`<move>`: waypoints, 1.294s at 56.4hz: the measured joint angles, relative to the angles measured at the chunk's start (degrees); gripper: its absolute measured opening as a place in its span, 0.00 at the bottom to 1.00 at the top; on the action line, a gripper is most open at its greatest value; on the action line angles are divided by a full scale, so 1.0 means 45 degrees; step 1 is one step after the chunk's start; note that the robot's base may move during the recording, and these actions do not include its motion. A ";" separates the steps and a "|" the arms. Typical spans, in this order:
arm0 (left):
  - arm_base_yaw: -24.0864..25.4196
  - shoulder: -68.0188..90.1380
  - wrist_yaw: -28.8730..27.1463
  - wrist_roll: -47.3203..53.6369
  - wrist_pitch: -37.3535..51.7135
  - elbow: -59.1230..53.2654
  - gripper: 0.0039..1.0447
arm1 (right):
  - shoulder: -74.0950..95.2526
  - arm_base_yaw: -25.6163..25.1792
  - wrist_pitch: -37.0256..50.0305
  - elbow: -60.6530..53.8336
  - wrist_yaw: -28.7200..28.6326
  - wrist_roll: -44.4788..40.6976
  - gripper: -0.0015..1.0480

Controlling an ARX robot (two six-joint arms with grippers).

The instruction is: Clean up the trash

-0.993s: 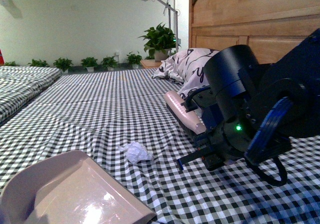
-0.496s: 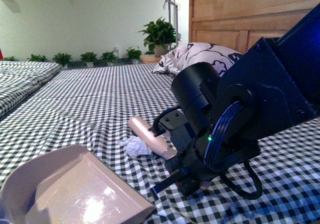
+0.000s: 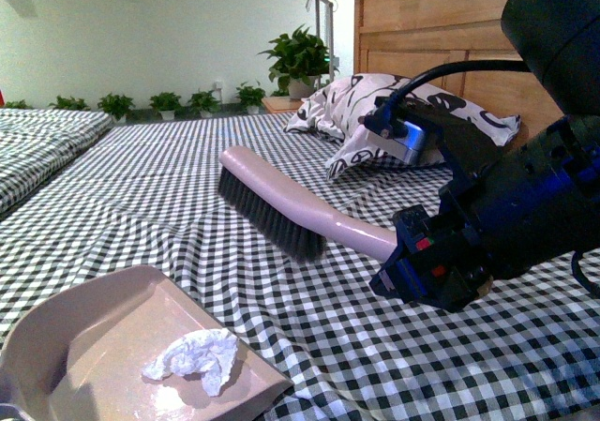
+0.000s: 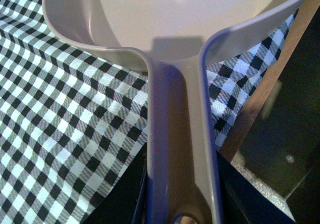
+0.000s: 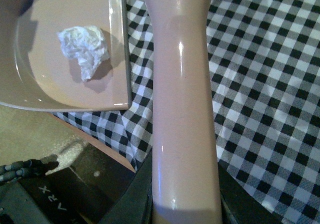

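The trash, a small crumpled white paper wad [image 3: 195, 355], lies inside the beige dustpan [image 3: 84, 337] at the near left of the checked bed; it also shows in the right wrist view [image 5: 84, 48]. My left gripper [image 4: 181, 204] is shut on the dustpan handle [image 4: 177, 149]; the pan's back wall [image 4: 100, 39] rests on the cloth. My right gripper [image 5: 185, 199] is shut on the pink brush handle [image 5: 182, 109]. In the front view the brush [image 3: 281, 205] is raised above the bed, dark bristles [image 3: 267, 217] down, well beyond the dustpan.
The black-and-white checked cover [image 3: 356, 346] spreads over the bed. A white pillow with black prints [image 3: 375, 121] lies against the wooden headboard [image 3: 441, 27]. Potted plants [image 3: 300, 60] and a lamp stand behind. A second bed [image 3: 37, 149] is at far left.
The brush swept the paper wad leftward into the dustpan, then lifted up and away from the bed. The dustpan stayed in place.
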 joint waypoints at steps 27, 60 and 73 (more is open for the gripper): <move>-0.0257 -0.0146 -0.2030 -0.3172 0.5877 -0.1734 0.26 | -0.0175 -0.2220 0.3857 -0.1389 0.2113 0.1559 0.18; -0.1515 -0.4964 -0.8286 -0.8825 1.1958 -0.3755 0.26 | -0.7247 -0.5037 0.4075 -0.4697 -0.0301 0.3589 0.18; -0.3934 -0.9908 -1.0622 -1.0763 0.7606 -0.3988 0.26 | -1.0307 -0.4862 0.3303 -0.5105 -0.0709 0.5051 0.18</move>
